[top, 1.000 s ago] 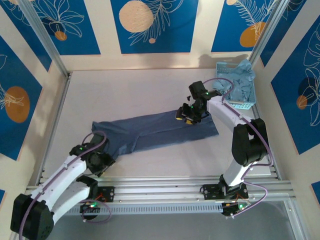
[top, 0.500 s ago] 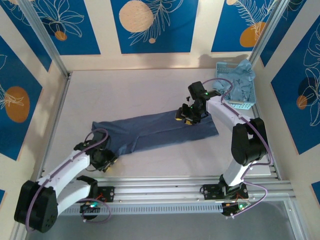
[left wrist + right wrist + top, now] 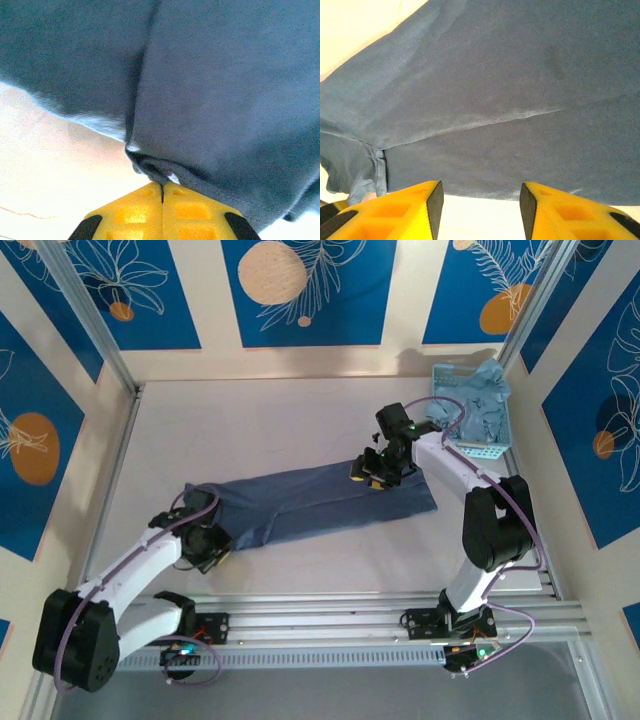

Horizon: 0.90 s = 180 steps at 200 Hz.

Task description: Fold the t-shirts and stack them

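On the tabletop [image 3: 300,410], left jaws are just clamping shut on the dark slate-blue t-shirt [image 3: 310,502], readying a fold, while right jaws are hovering parted.

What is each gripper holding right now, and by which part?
The left gripper pinches a bunched edge fold of the dark t-shirt; the right gripper is open, holding nothing.

The pale table [image 3: 280,420] bears a dark slate-blue t-shirt [image 3: 310,505] and a blue basket [image 3: 480,450].
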Tool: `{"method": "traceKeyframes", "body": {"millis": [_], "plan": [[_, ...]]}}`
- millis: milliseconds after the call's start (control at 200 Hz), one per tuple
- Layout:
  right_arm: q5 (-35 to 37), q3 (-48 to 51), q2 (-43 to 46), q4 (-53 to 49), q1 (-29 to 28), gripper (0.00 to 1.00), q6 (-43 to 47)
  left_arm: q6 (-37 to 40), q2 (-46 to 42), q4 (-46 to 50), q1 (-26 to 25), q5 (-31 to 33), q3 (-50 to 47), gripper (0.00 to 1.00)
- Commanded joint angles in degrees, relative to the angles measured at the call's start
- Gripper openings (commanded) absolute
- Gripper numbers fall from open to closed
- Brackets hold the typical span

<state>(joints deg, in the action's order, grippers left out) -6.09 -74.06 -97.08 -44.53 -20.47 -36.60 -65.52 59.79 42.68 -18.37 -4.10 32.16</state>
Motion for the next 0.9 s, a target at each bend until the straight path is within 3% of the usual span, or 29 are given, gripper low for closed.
{"method": "traceKeyframes", "body": {"millis": [0,190,385,895], "plan": [[-1.21,0.42,-0.47,-0.68,-0.27,0.47,-0.58,-0.96,-0.99,3.84,-0.08,-2.03,4.11,0.00],[-1.12,0.22,-0.58,-0.71,-0.10,0.47,-0.59,-2.58,-1.34,9.11,-1.33,-4.97,8.49,0.00],[-0.94,0.06,-0.45,-0.91,0.16,0.46,-0.40,-6.13,-0.41,8.09,-4.30,-7.20,11.53,0.00],[-0.96,-0.07,-0.59,-1.19,0.26,0.46,-0.14,-10.67,1.77,7.44,-12.11,-5.67,16.94,0.00]]}}
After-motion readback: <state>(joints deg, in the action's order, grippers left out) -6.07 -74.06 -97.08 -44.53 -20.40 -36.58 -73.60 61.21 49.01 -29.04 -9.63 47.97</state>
